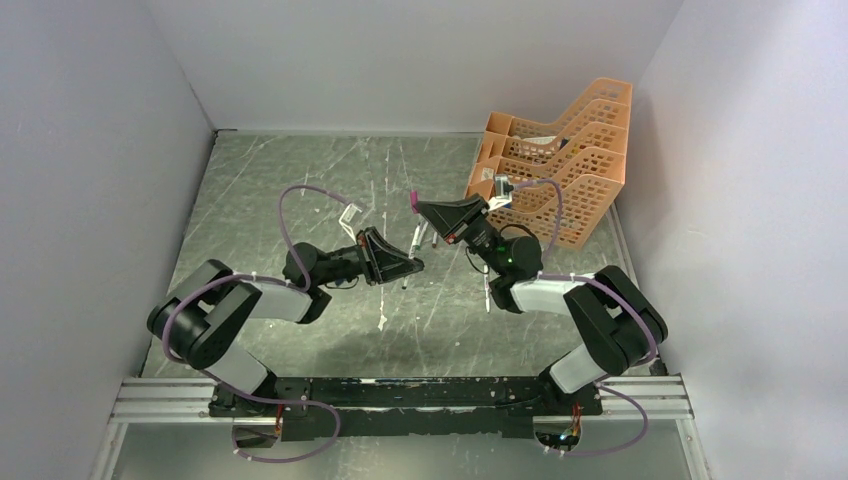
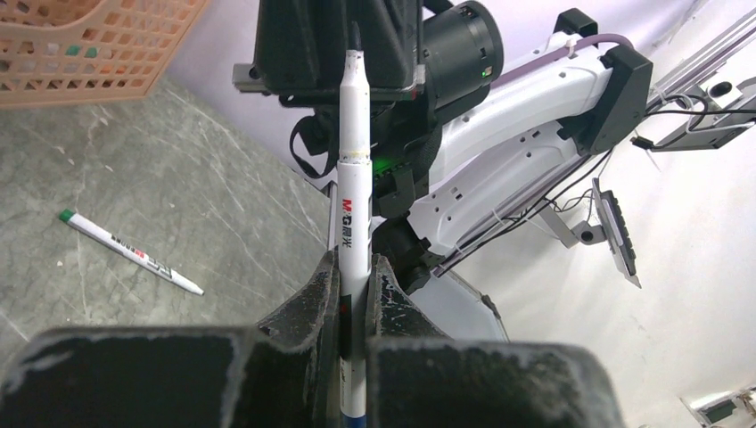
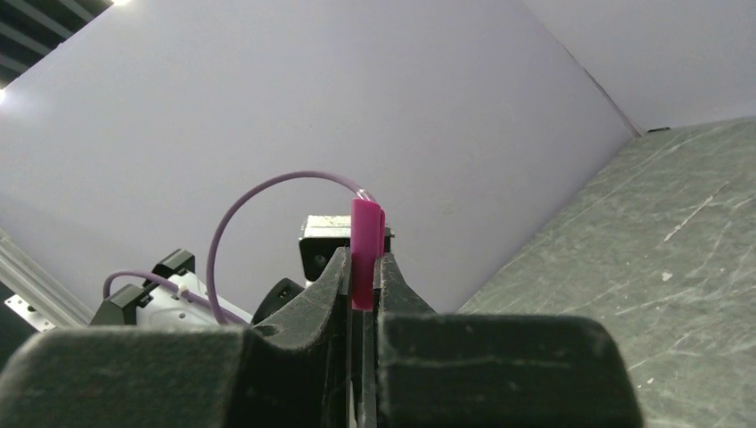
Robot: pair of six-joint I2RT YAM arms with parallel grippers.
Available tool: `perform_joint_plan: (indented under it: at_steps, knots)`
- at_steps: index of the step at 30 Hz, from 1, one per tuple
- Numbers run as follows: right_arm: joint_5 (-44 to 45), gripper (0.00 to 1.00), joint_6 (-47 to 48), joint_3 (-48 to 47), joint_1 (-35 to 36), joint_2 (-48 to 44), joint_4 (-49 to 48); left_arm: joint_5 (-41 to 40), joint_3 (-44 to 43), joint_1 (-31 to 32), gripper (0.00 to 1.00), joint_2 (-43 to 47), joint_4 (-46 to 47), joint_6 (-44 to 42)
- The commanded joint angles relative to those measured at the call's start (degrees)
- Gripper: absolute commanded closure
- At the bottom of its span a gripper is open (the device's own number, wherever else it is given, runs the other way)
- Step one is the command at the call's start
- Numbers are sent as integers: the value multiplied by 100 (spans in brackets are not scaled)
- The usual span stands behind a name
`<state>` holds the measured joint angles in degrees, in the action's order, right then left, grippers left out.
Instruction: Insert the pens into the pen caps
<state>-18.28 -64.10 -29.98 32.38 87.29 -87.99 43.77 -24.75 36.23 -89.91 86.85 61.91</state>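
My left gripper (image 1: 408,266) is shut on a white pen (image 1: 412,250), whose bare tip points up toward the right gripper. In the left wrist view the pen (image 2: 354,178) stands clamped between the jaws (image 2: 354,276), its tip just short of the right gripper's body. My right gripper (image 1: 420,208) is shut on a magenta-pink cap (image 1: 413,203), held above the table a little beyond the pen's tip. In the right wrist view the cap (image 3: 365,250) sticks up out of the closed fingers (image 3: 364,267). The other caps are out of view.
An orange mesh tray (image 1: 560,150) stands at the back right, and its corner shows in the left wrist view (image 2: 89,45). Another white pen (image 2: 129,252) with a green end lies loose on the grey table. A pen (image 1: 487,290) lies partly under the right arm.
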Motion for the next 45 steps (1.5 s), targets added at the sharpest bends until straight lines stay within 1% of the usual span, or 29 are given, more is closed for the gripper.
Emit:
perform_joint_plan:
  at_steps: [1, 3, 22, 32, 45]
  knots:
    - [46, 100, 27, 93, -40, -104, -1641, -30, -230, 37, 93, 284, 991, -245]
    - [60, 100, 29, 115, -39, -129, -1643, -67, -239, 42, 93, 339, 862, -320]
    - [20, 100, -6, 112, -39, -326, -1643, -89, -159, 41, 93, 110, 1113, -154]
    - [33, 100, 9, 237, -39, -361, -1638, -71, -368, 42, 93, 89, 990, -170]
    - [40, 100, 0, 239, -34, -414, -1643, -96, -270, 37, 93, -8, 1121, -96]
